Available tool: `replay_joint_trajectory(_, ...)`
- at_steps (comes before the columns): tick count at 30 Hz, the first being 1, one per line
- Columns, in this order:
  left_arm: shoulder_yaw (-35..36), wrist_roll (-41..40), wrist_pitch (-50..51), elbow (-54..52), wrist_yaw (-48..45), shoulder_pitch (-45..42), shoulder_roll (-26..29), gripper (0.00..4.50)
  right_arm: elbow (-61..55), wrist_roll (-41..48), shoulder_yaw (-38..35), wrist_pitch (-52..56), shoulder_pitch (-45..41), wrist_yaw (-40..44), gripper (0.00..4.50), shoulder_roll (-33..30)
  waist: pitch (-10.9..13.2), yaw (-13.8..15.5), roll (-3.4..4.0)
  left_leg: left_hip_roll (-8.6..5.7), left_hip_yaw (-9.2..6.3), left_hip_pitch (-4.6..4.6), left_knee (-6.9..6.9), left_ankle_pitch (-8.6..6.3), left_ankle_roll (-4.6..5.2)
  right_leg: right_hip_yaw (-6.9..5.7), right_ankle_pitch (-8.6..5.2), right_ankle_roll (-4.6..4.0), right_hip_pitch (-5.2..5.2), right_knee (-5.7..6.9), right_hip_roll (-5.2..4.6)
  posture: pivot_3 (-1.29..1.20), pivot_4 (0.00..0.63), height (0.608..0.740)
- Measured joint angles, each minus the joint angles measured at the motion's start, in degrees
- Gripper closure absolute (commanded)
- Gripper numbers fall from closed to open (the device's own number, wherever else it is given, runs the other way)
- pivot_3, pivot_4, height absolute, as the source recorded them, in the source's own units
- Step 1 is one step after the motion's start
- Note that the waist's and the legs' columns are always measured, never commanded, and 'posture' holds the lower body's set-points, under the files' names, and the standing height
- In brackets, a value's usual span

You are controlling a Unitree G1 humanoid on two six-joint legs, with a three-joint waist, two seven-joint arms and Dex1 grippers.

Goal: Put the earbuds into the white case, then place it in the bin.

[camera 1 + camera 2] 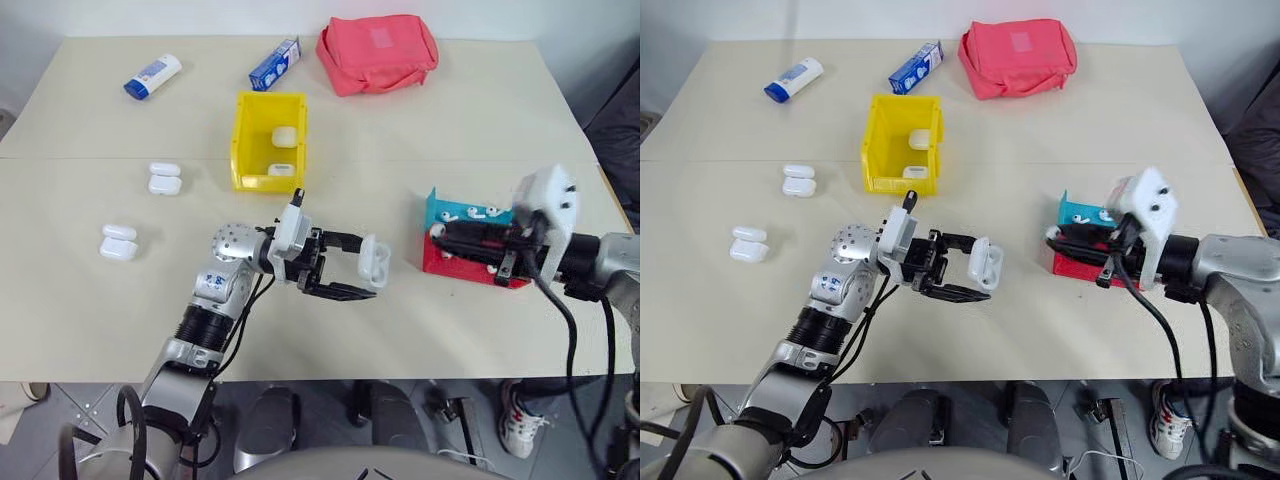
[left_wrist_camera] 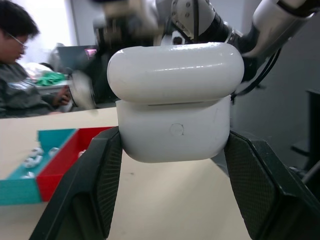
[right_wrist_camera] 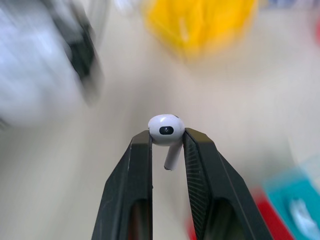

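While clamped in left claw (image 1: pixel 366 276) | white case (image 1: pixel 375 260) | lid ajar

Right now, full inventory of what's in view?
white case: one, white, held above the table, lid open
earbud: one, white, pinched in the right gripper
spare cases: two pairs, white, table left side
bin: one, yellow, table centre, two white cases inside
trays: teal and red, side by side, earbuds in the teal one
tube: one, white and blue, far left
carton: one, blue and white, beyond the bin
pouch: one, red, far edge
table: one, beige
person: one, seated behind the table
left gripper: fingers shut on the case
right gripper: fingers shut on the earbud
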Motion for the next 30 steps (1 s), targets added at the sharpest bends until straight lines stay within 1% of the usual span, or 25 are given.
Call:
replay_joint_trajectory(3, 0.1, 0.0, -0.3, 3.5, -2.5, -1.7, -0.7, 1.77, -1.7, 7.2, -0.8, 0.5, -0.9, -3.6, 3.98, 4.7, 0.0, 0.0, 0.00, 0.00, 0.00, -0.01, 0.03, -0.02, 0.04, 0.02, 0.00, -0.01, -0.02, 0.02, -0.01, 0.00, 0.150, 0.740)
replay_joint_trajectory(7, 0.8, 0.0, -0.5, 6.8, -3.6, -4.2, -2.1, 1.77, -1.9, 11.3, 0.3, -0.8, -1.3, -7.0, 3.98, 7.8, 0.0, -0.1, 0.04, -0.02, 0.03, -0.01, 0.03, -0.04, 0.08, 0.05, -0.01, -0.02, -0.02, 0.05, 0.00, 0.00, 0.150, 0.740)
replay_joint_trajectory(11, 1.5, -0.3, -0.3, 7.7, -3.7, -5.7, -3.3, 1.77, -1.7, 11.5, 3.4, -3.7, -0.2, -8.8, 3.98, 8.4, 0.0, -0.1, 0.04, -0.02, 0.10, 0.00, 0.03, -0.07, 0.14, 0.08, -0.01, -0.02, -0.03, 0.06, 0.02, 0.00, 0.150, 0.740)
replay_joint_trajectory(17, 2.3, -0.6, 0.3, 8.0, -3.7, -6.4, -3.5, 1.77, -1.6, 12.3, 5.5, -6.7, 1.5, -10.9, 3.98, 8.6, 0.0, -0.2, 0.04, -0.01, 0.14, 0.01, 0.03, -0.09, 0.17, 0.10, -0.01, -0.02, -0.04, 0.07, 0.03, 0.00, 0.150, 0.740)
replay_joint_trajectory(30, 3.6, -0.7, 0.2, 8.3, -3.7, -7.0, -3.6, 1.77, 0.9, 11.1, 10.4, -12.8, 2.6, -11.8, 3.98, 8.6, 0.0, -0.2, 0.04, -0.01, 0.21, 0.02, 0.03, -0.12, 0.23, 0.17, -0.01, -0.02, -0.06, 0.07, 0.02, 0.00, 0.150, 0.740)
